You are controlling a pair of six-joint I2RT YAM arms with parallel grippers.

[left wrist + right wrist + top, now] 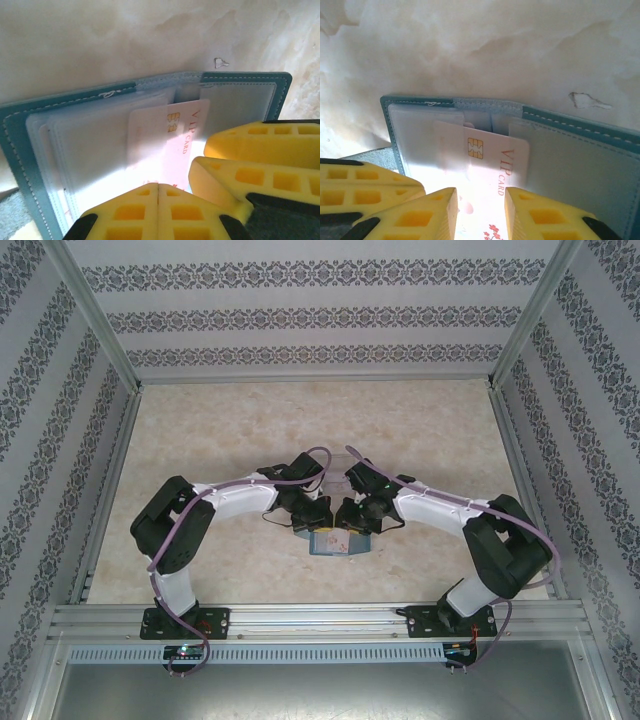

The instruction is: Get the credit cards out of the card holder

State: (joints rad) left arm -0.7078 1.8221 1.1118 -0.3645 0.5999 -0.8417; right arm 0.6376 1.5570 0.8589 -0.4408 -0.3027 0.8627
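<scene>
The teal-blue card holder (335, 542) lies open on the table between both grippers, its clear slots (95, 150) facing up. A pinkish-white credit card (495, 155) with a gold chip and red "VIP CARD" lettering sticks partway out of a slot (177, 135). My right gripper (480, 200) is open, its yellow fingertips standing over the card with the card's face showing in the gap. My left gripper (158, 189) is shut with nothing visible between its pads, right over the holder's left half. The right gripper's fingers (260, 145) also show beside it.
The holder (580, 150) rests on a pale marbled tabletop (230, 430) near its front middle. Patterned walls and an aluminium frame (100, 330) enclose the table on three sides. A small chipped mark (587, 101) lies on the surface just beyond the holder.
</scene>
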